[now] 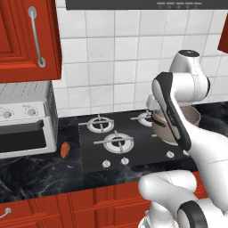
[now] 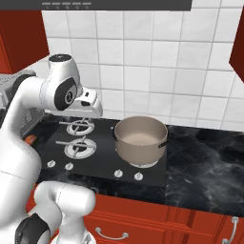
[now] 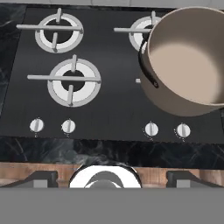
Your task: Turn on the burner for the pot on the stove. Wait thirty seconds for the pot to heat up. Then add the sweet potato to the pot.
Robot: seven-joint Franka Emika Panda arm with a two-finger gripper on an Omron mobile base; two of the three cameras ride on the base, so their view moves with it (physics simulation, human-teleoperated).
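Your gripper (image 3: 112, 177) hangs high above the front edge of the stove (image 3: 113, 105) with its two fingers spread wide apart and nothing between them. Looking down from it, the pot (image 3: 188, 61) sits ahead and to the right on a burner, and its pale inside looks empty. The four small knobs (image 3: 151, 128) line up just ahead of the fingers, near the stove's front edge. The sweet potato (image 1: 65, 149) is far off to the left of your gripper, lying on the dark counter (image 1: 40, 171) between the stove and the white toaster oven (image 1: 24, 120), well apart from the pot. It is small, so it is likely light, and it is probably hard and firm, not squishy. Its skin may be a bit smooth and its ends are pointy, so it could roll or slip. Take hold of it across its fat middle, not by the tips. Squeeze it gently but snugly.
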